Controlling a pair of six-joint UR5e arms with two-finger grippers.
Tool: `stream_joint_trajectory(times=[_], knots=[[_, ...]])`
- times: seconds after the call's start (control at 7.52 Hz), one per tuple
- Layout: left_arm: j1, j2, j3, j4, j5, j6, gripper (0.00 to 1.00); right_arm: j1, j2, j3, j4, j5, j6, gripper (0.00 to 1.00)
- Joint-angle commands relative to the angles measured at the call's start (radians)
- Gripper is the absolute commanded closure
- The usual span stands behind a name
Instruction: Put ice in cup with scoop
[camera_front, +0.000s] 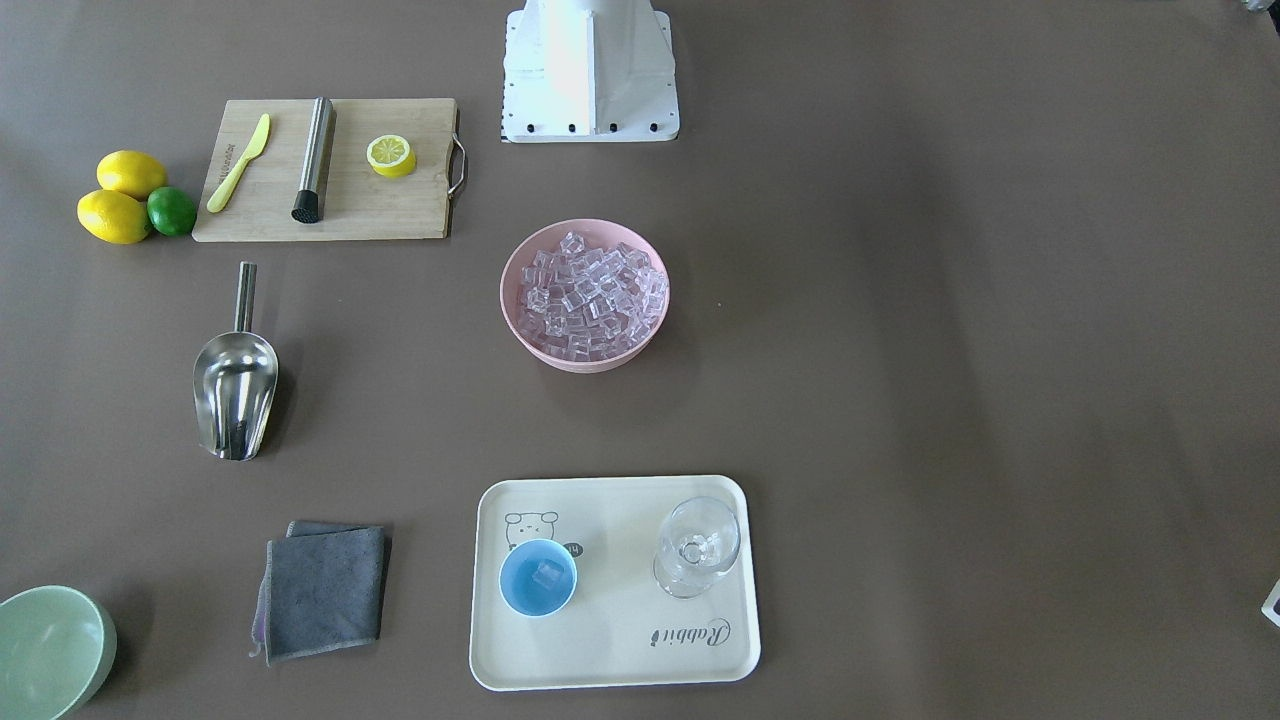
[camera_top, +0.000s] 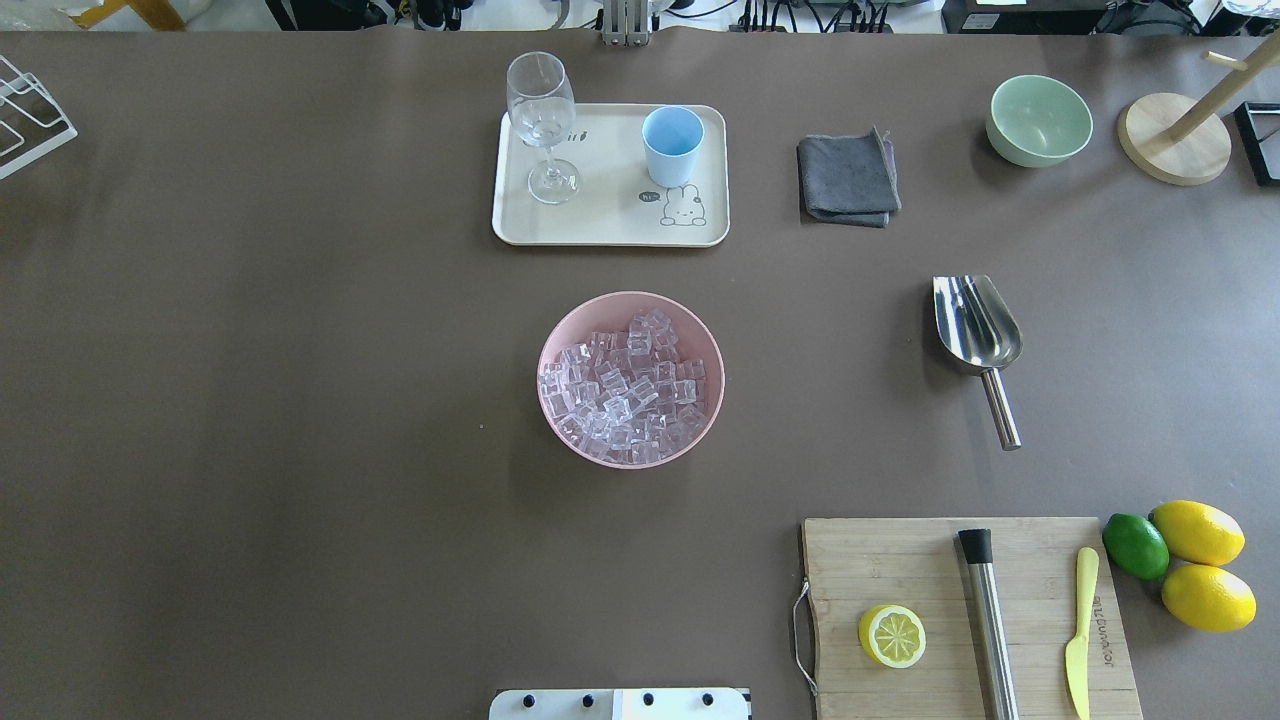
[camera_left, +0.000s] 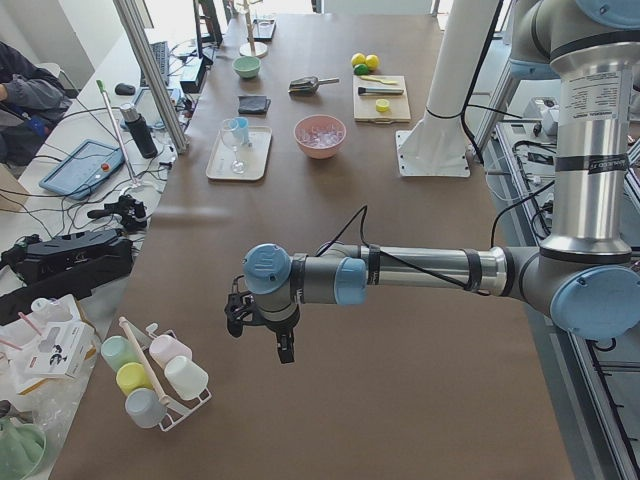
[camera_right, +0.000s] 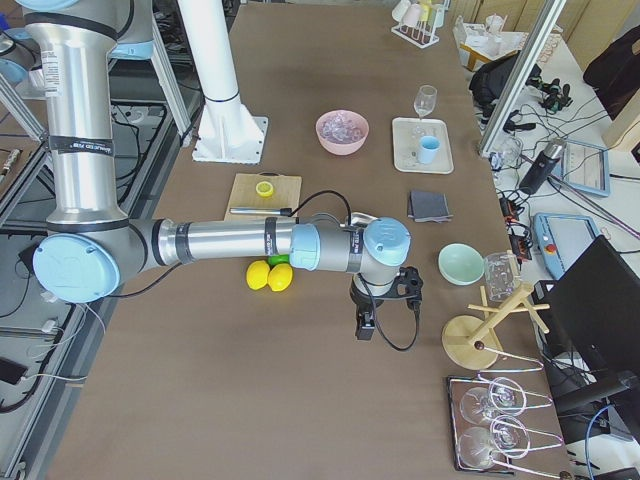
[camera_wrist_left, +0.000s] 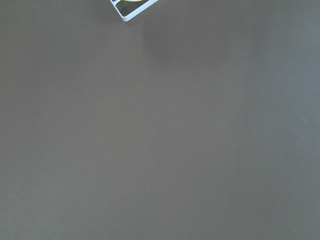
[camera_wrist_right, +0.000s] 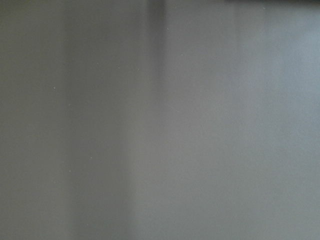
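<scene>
The ice (camera_front: 593, 295) is a heap of small clear cubes in a pink bowl (camera_top: 560, 345) at mid-table. On a cream tray (camera_front: 620, 650) stands the light-blue cup (camera_front: 538, 577), and one cube shows inside it. The steel scoop (camera_top: 975, 325) lies flat on the table by itself, handle pointing toward the robot. Neither gripper appears in the overhead or front views. My left gripper (camera_left: 258, 335) hangs over bare table far from the bowl, and my right gripper (camera_right: 388, 312) hovers past the lemons near the other table end. I cannot tell whether either is open or shut.
A stemmed glass (camera_top: 541, 120) shares the tray. A grey cloth (camera_top: 848, 180) and green bowl (camera_top: 1038, 120) lie beyond the scoop. A cutting board (camera_top: 900, 560) carries a lemon half, steel cylinder and yellow knife, with lemons (camera_top: 1200, 560) and a lime beside it.
</scene>
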Motion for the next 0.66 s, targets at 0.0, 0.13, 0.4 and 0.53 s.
stream_joint_trajectory(times=[0.0,0.13,0.4,0.53], knots=[[0.000,0.000,-0.002,0.001,0.000,-0.002,0.02,0.018,-0.023,0.001,0.000,0.006,-0.006,0.00],[0.000,0.000,-0.009,0.003,0.000,-0.002,0.02,0.019,-0.023,0.001,0.000,0.006,-0.006,0.00],[0.000,0.008,-0.017,0.001,0.000,-0.002,0.02,0.021,-0.032,0.003,0.000,0.009,-0.007,0.00],[-0.004,0.037,-0.044,-0.002,0.000,-0.002,0.02,0.021,-0.026,0.004,0.000,0.009,-0.006,0.00]])
